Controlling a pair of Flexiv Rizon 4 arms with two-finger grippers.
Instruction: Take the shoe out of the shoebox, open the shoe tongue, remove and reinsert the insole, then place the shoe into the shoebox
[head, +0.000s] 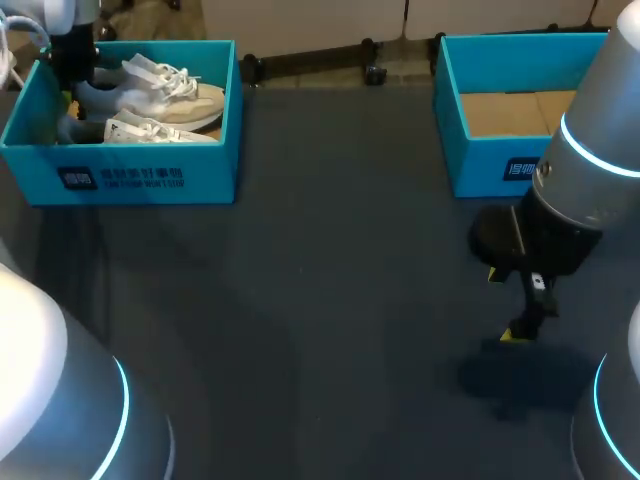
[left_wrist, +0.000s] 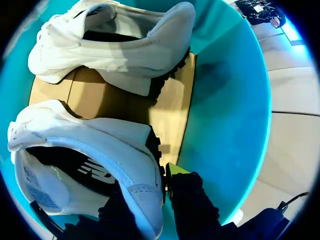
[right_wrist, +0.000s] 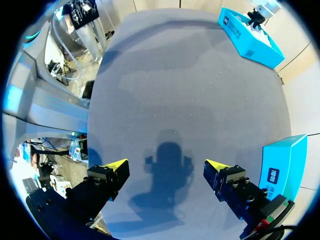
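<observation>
A teal shoebox (head: 150, 175) at the table's far left holds two white shoes (head: 165, 90) side by side. My left gripper (head: 68, 100) is down inside its left end, at the shoes' heels. In the left wrist view the gripper (left_wrist: 149, 181) is shut on the heel collar of the nearer shoe (left_wrist: 100, 145), one finger inside it and the yellow-tipped finger (left_wrist: 176, 171) outside. The second shoe (left_wrist: 115, 45) lies ahead on the cardboard floor. My right gripper (head: 505, 305) hangs open over bare table at the right, its fingers (right_wrist: 112, 170) wide apart with nothing between them.
A second teal box (head: 500, 150) with a bare cardboard floor stands at the far right, just beyond my right arm; it also shows beside the right gripper as a teal box (right_wrist: 282, 160). Dark grey table (head: 320, 300) stretches between the two boxes.
</observation>
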